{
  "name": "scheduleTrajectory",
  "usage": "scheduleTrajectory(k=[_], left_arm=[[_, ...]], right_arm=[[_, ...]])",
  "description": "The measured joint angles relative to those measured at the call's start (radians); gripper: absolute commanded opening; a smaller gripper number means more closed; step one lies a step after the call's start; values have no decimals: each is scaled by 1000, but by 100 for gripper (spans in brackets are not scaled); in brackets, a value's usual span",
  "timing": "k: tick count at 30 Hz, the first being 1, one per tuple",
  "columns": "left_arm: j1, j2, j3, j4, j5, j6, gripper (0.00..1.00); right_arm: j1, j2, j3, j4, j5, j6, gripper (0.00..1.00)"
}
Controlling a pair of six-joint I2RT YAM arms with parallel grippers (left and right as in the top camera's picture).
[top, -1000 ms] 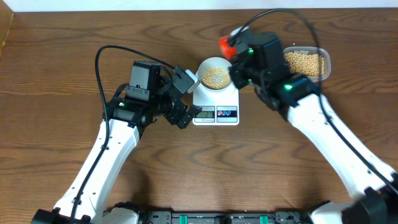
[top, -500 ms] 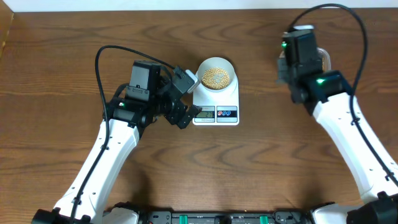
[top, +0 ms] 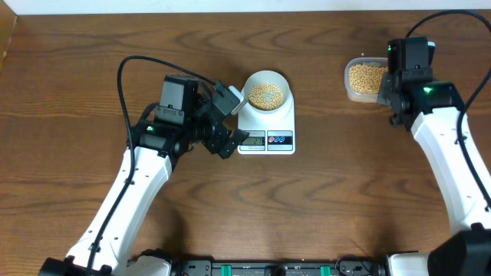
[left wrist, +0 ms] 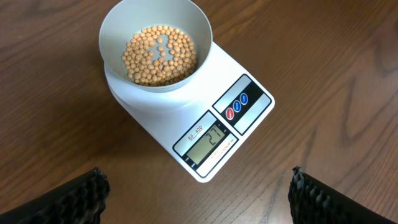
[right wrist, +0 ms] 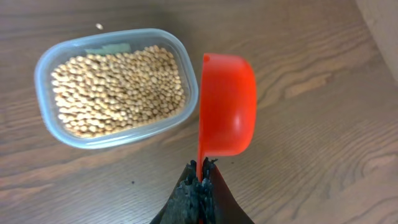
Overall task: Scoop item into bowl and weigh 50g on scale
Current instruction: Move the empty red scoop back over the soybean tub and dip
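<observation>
The white bowl (top: 267, 80) stands on the white scale (top: 278, 123) at the table's middle, with a layer of tan beans (left wrist: 158, 55) in its bottom (left wrist: 115, 25). The scale's display (left wrist: 208, 140) is lit. My left gripper (top: 230, 123) hangs open just left of the scale (left wrist: 249, 78), with nothing between its fingers (left wrist: 87, 196). My right gripper (right wrist: 200, 180) is shut on the handle of a red scoop (right wrist: 227, 106). The scoop hovers just right of a clear tub of beans (right wrist: 115, 87). No beans show in the scoop. In the overhead view the right arm hides the scoop.
The clear tub (top: 364, 79) sits at the far right back of the table. One loose bean (right wrist: 99, 26) lies on the wood behind it. The table's right edge (right wrist: 379, 25) runs well away from the scoop. Black cables loop over both arms.
My right arm has swung from the bowl on the scale back to the right, carrying the scoop to beside the tub. The left arm has not moved.
</observation>
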Motion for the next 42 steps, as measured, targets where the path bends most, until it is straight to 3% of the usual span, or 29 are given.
scheduleTrajectory(k=[14, 42], left_arm=[[0, 0, 0, 0, 0, 0, 95], [0, 0, 0, 0, 0, 0, 95]], right_arm=[[-8, 214, 0, 143, -58, 6, 1], [-7, 293, 0, 211, -171, 8, 1]])
